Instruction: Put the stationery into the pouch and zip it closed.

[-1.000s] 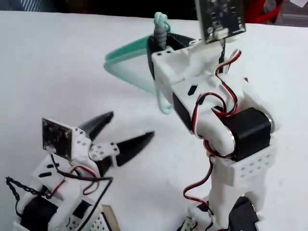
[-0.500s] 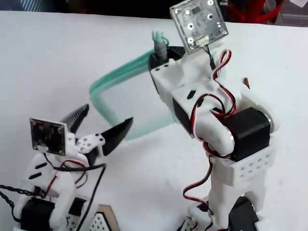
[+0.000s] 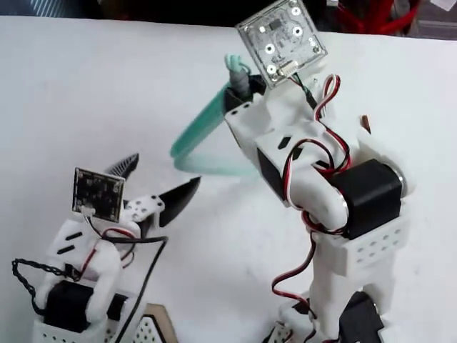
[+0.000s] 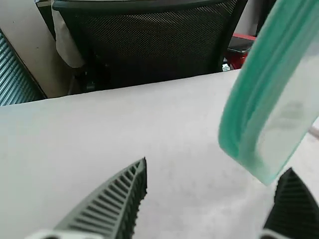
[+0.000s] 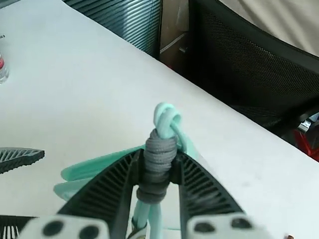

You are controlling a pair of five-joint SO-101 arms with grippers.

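Where the high view comes closest to the camera, the left arm stands at the near left part of the white table. The left gripper is spread wide, and its two black fingers hold nothing. In the left wrist view the same gripper shows a broad gap of bare table between its ribbed tips.

A little farther, on the right side, the right arm rises high over the table. Its gripper, the right gripper, is pressed together on the cord of the pouch. In the right wrist view the right gripper pinches the grey wrapped part of this cord, and a pale green loop stands out above the tips.

The pouch, clear with a green border, hangs from that cord and slants down toward the left gripper. In the left wrist view its lower corner is near one fingertip. Its lower edge does not touch the table. In the right wrist view the pouch shows beyond the closed tips.

Farthest of all, behind the far edge of the table, stands a black mesh chair.
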